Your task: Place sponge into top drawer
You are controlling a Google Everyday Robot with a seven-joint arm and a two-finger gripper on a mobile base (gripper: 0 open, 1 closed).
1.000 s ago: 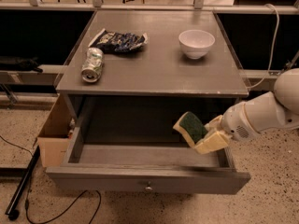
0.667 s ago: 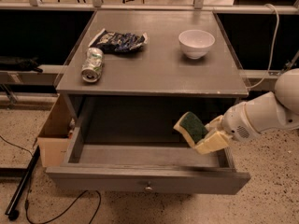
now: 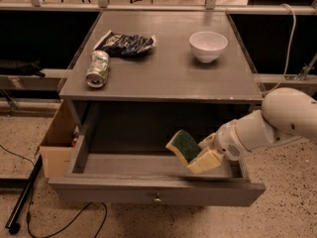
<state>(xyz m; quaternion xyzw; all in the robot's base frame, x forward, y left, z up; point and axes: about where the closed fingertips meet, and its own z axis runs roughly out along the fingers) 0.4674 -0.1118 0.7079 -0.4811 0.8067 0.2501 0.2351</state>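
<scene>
The top drawer (image 3: 148, 190) is pulled out below the grey table, its round knob (image 3: 157, 199) on the front. My gripper (image 3: 200, 155) reaches in from the right over the drawer's right part, shut on the sponge (image 3: 182, 146). The sponge is tilted, dark green face up-left, pale yellow foam below, held just above the drawer floor. The white arm (image 3: 277, 120) comes in from the right.
On the table top (image 3: 168, 76) are a lying can (image 3: 97, 68), a blue-and-white snack bag (image 3: 126, 43) and a white bowl (image 3: 208, 45). A cardboard box (image 3: 57, 145) stands left of the drawer. A pole and cables lie on the floor at the left.
The gripper with the sponge has shifted slightly to the left over the drawer. Nothing else moved.
</scene>
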